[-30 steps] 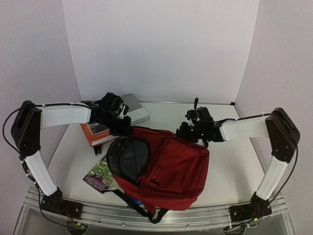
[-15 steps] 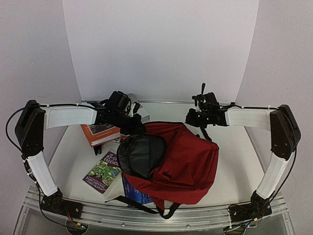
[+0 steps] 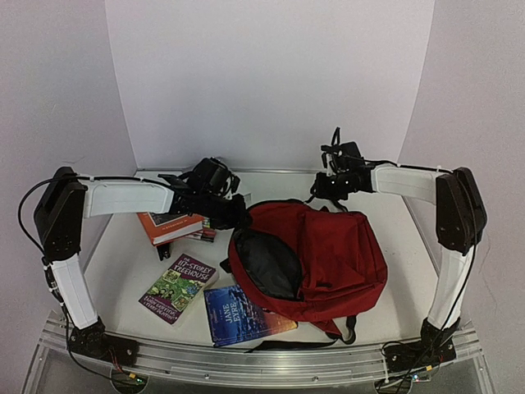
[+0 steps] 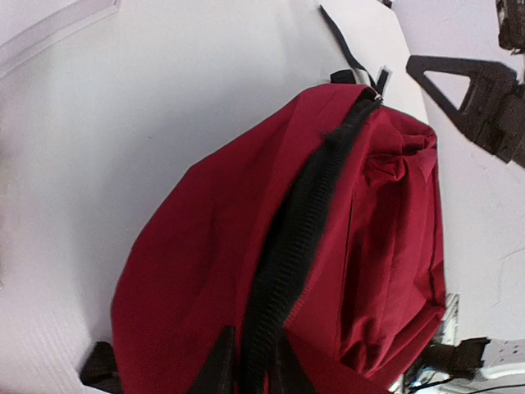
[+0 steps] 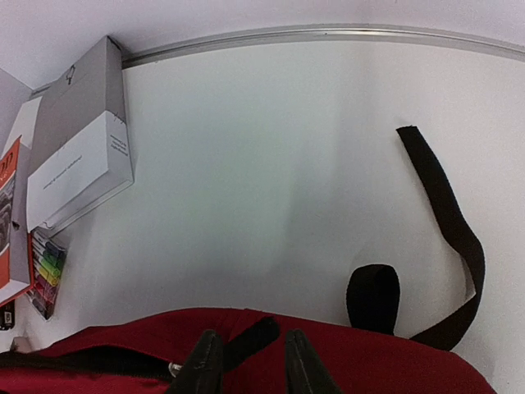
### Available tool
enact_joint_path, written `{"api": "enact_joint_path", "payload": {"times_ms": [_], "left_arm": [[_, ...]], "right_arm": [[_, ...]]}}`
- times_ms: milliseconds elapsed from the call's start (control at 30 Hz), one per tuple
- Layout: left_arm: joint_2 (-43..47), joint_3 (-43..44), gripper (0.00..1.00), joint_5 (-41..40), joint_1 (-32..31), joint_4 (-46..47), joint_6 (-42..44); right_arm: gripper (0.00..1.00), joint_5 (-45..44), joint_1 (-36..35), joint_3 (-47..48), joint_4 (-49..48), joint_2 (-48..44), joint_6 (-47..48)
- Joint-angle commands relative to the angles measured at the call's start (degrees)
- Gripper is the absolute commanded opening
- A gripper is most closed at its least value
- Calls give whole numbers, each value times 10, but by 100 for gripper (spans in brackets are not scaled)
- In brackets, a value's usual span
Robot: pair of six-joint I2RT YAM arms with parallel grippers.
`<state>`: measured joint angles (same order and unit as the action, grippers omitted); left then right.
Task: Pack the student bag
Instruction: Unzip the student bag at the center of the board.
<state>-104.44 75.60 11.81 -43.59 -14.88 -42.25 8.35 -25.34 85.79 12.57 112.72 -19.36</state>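
The red fabric backpack with black zippers [image 3: 336, 254] lies right of centre on the white surface [image 3: 406, 238], its grey-lined mouth [image 3: 267, 263] gaping toward 8 o'clock. My left hand [image 4: 248, 365] straddles the black zipper band [image 4: 305, 205] at the rim's 11 o'clock. Its jaws stand narrowly apart, and I cannot tell whether they pinch the band. My right hand [image 5: 250, 357] sits at the bag's 12 o'clock edge, jaws parted and gripping nothing. Judgement: the mouth should be spread wide and low before any book goes in. The blue paperback [image 3: 246, 312] at 6 o'clock and the purple-green paperback [image 3: 179, 277] at 8 o'clock lie nearest the mouth, and the orange book [image 3: 168, 223] is at 9 o'clock. The loose black strap [image 5: 455, 226] could snag.
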Motion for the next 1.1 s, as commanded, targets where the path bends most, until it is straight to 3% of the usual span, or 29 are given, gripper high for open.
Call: {"api": "enact_joint_path", "payload": {"times_ms": [0, 67, 133, 333, 467, 867, 1067], "left_arm": [[23, -7, 51, -21, 27, -30, 0], [42, -20, 72, -25, 32, -34, 7], [65, -38, 81, -19, 33, -35, 14], [122, -109, 89, 22, 33, -19, -6], [152, -155, 94, 55, 29, 12, -22], [100, -103, 98, 28, -19, -50, 25], [74, -74, 96, 10, -20, -67, 35]], "right_arm": [[62, 73, 10, 5, 13, -55, 6], [74, 106, 8, -17, 13, -91, 1], [82, 116, -2, -40, 16, -125, 3], [94, 125, -75, -110, 31, -213, 23], [98, 109, -140, -128, 59, -219, 32], [91, 64, -194, -125, 95, -154, 57], [82, 54, -204, -87, 108, -108, 70]]}}
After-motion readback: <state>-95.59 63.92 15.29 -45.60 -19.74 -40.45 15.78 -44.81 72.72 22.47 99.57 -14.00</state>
